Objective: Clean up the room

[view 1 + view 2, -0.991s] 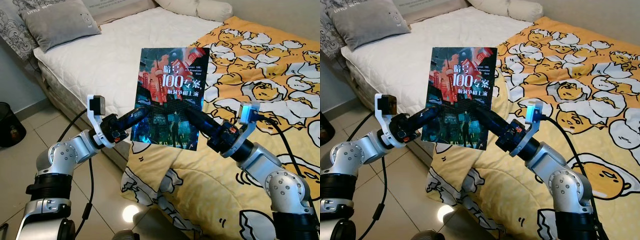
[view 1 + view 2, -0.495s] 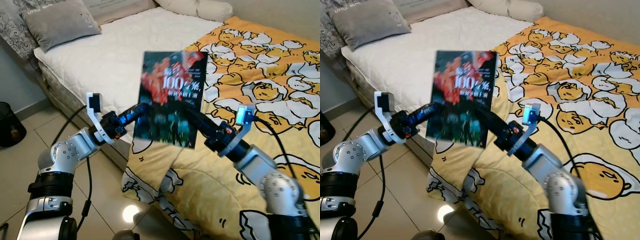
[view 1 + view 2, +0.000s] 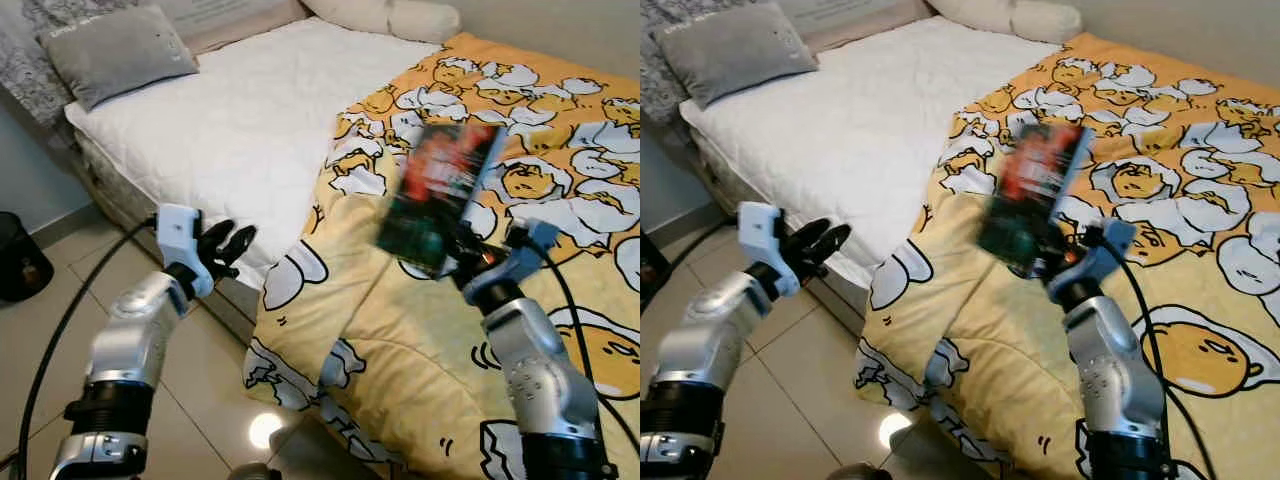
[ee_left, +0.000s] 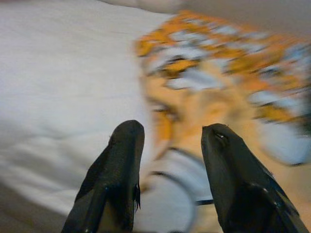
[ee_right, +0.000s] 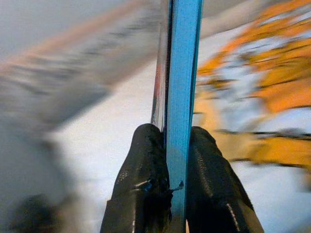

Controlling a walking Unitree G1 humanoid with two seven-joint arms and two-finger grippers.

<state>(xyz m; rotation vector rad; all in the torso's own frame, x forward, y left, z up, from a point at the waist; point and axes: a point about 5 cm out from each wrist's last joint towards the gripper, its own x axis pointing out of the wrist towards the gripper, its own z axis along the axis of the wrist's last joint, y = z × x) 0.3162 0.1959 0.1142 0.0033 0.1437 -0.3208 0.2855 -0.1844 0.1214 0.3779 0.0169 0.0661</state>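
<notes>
The book (image 3: 441, 195) hangs in the air over the yellow egg-print quilt (image 3: 560, 150), tilted and motion-blurred, at about three o'clock from the scene's centre. The right gripper (image 5: 167, 145) pinches it by its right edge — a grip that leaves the cover free and, I judge, suits carrying it off the bed to wherever it belongs. The left gripper (image 3: 228, 245) stands at about nine o'clock, beside the edge of the white mattress (image 3: 230, 120), fingers spread and holding nothing.

The head views give the layout: a grey pillow (image 3: 115, 50) at eleven o'clock, tiled floor (image 3: 40, 330) below. The right wrist view adds what they cannot — both black fingers (image 5: 141, 165) pressed flat against the book's thin blue edge. The left wrist view confirms a clear gap between its fingers.
</notes>
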